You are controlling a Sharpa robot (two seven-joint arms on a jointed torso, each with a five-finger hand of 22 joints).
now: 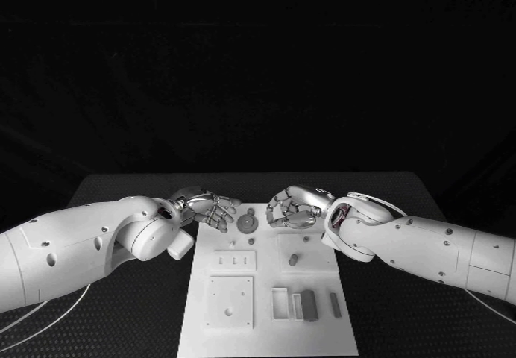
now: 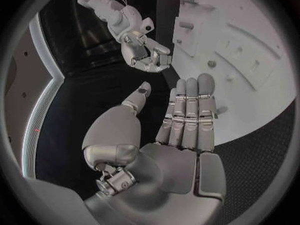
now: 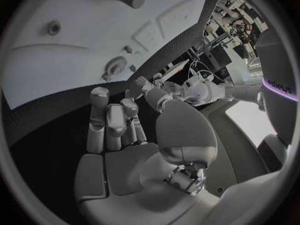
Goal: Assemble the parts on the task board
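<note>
The white task board [image 1: 269,339] lies lengthwise on the black table. Near its far end a round gear-like part [image 1: 247,222] lies flat, with a small peg [image 1: 252,240] just in front of it. A short cylinder [image 1: 292,259] stands in the middle right of the board, and dark bars [image 1: 309,304] lie at the near right. My left hand [image 1: 209,209] hovers at the board's far left edge, fingers straight and apart, palm bare [image 2: 181,135]. My right hand [image 1: 292,207] hangs over the far end beside the gear, fingers loosely bent, holding nothing [image 3: 119,135].
Square raised plates [image 1: 231,300] with holes sit on the board's near left. Black table [image 1: 118,328] surrounds the board on both sides. My two forearms flank the board's far half, and the hands sit a short gap apart.
</note>
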